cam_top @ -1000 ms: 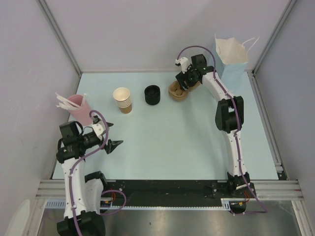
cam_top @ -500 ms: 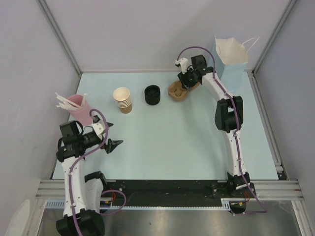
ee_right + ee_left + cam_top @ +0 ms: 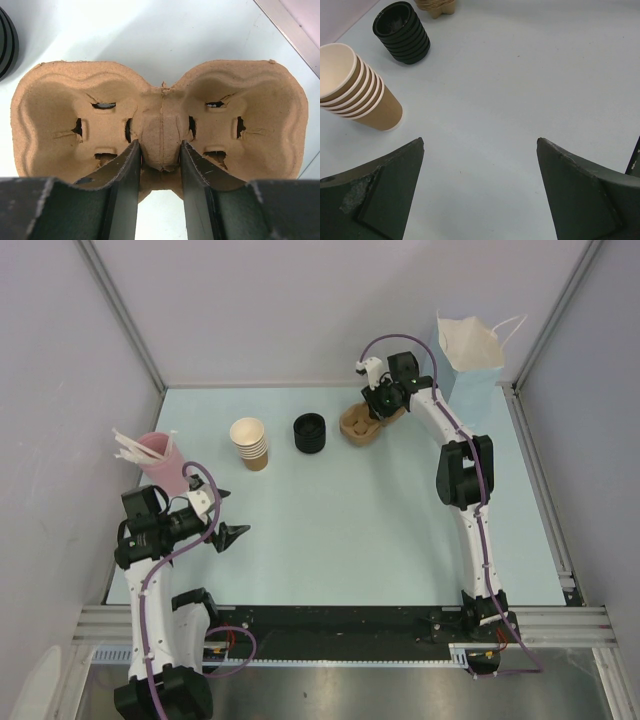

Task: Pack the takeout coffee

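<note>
The takeout coffee is not in view. A brown pulp two-cup carrier lies at the back of the table; both its wells are empty in the right wrist view, where the carrier fills the frame. My right gripper stands over it, and that right gripper has its two fingers pressed against either side of the carrier's centre ridge. My left gripper hangs open near the front left, and in its own view the left gripper has only bare table between its fingers.
A stack of nested tan cups and a stack of black lids stand left of the carrier. A pink cup of white stirrers is at the far left. A light blue paper bag stands open at the back right corner.
The right gripper's fingers have closed in onto the carrier's centre ridge. The left arm has not moved.
</note>
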